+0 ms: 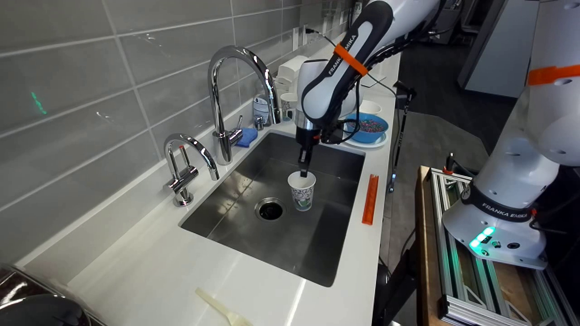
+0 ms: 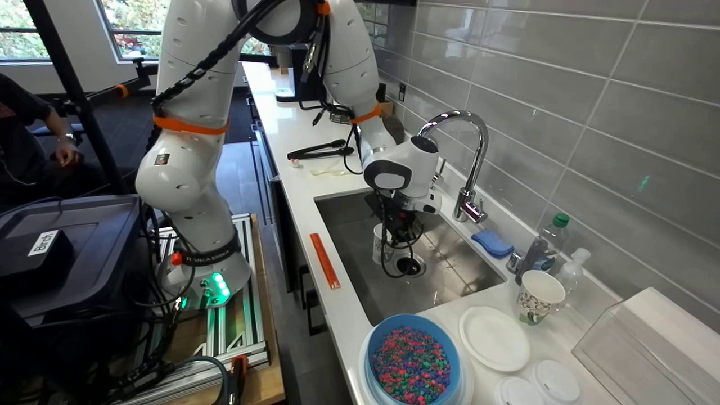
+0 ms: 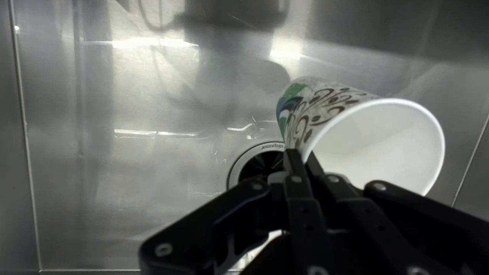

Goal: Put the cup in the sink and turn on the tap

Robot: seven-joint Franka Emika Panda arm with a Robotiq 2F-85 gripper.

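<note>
The arm (image 1: 339, 72) arches over and down — the hand (image 3: 301, 158) points downward, fingers (image 3: 298, 189) pinched close together.

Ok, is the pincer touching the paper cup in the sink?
Touching: the wrist view shows the pincer closed on the paper cup, gripping its wall at the rim from both sides.

- Cup (image 3: 328, 114) at the black fingers (image 3: 296, 189): white with brown swirls (and green and blue patches near the base)
- Sink (image 1: 281, 244) beneath the fingers: silvery grey
- Bowl (image 1: 369, 136) well apart from the fingers: blue
</note>
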